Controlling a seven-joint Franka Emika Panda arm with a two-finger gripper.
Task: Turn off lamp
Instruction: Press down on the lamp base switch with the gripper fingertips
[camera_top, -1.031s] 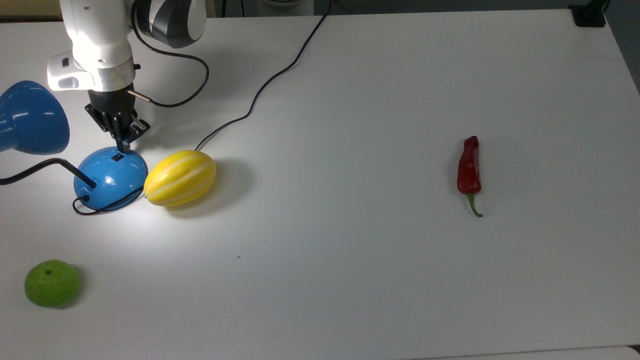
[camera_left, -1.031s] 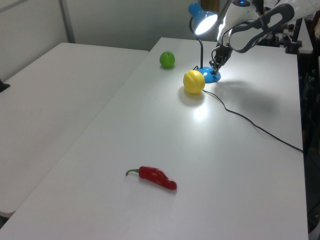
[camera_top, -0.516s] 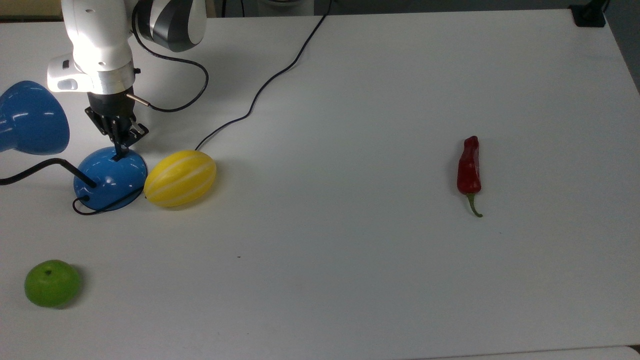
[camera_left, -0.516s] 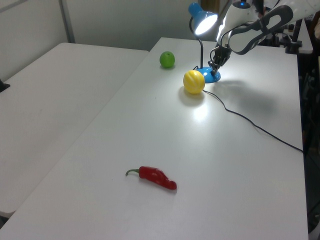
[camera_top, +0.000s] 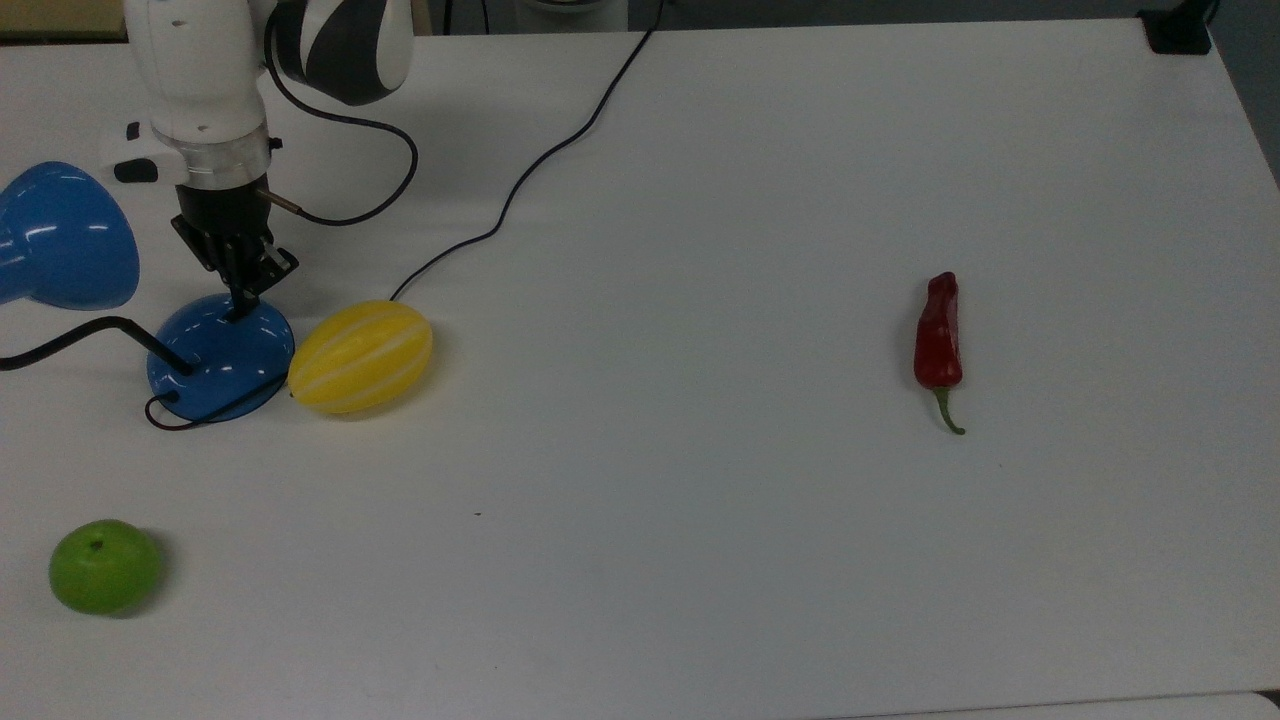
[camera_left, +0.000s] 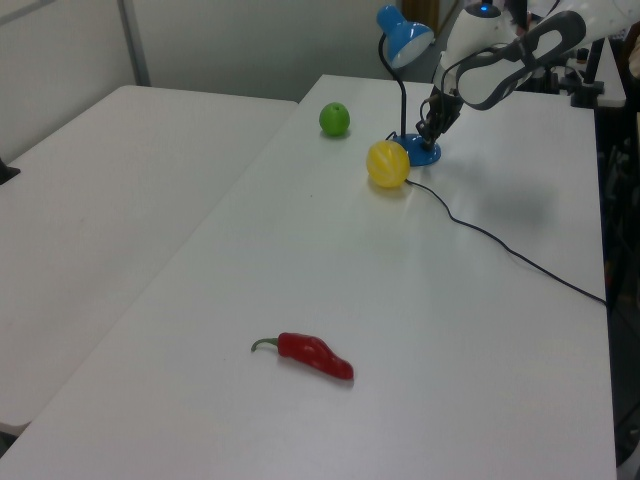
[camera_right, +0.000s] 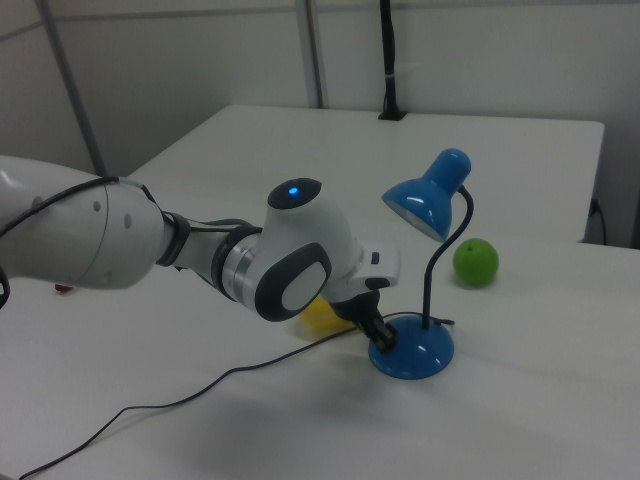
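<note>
The blue lamp stands at the top view's left, with its dome base (camera_top: 215, 365), black gooseneck (camera_top: 70, 340) and cone shade (camera_top: 60, 235). No glow comes from the shade (camera_left: 403, 22) and no bright pool lies on the table. My gripper (camera_top: 240, 308) is shut, its fingertips pressed together on top of the dome where the small black switch sits, so the switch is hidden under them. In the right view the gripper (camera_right: 385, 338) touches the near side of the base (camera_right: 418, 357) under the shade (camera_right: 425, 200).
A yellow striped melon (camera_top: 360, 357) lies against the base's right side in the top view. A green apple (camera_top: 103, 566) sits near the front left and a red chilli (camera_top: 938, 330) far to the right. The lamp's black cord (camera_top: 520, 180) runs back across the table.
The lamp's light has gone out: the bright pool around the melon and the glowing shade are gone. My gripper has come down a little onto the top of the dome.
</note>
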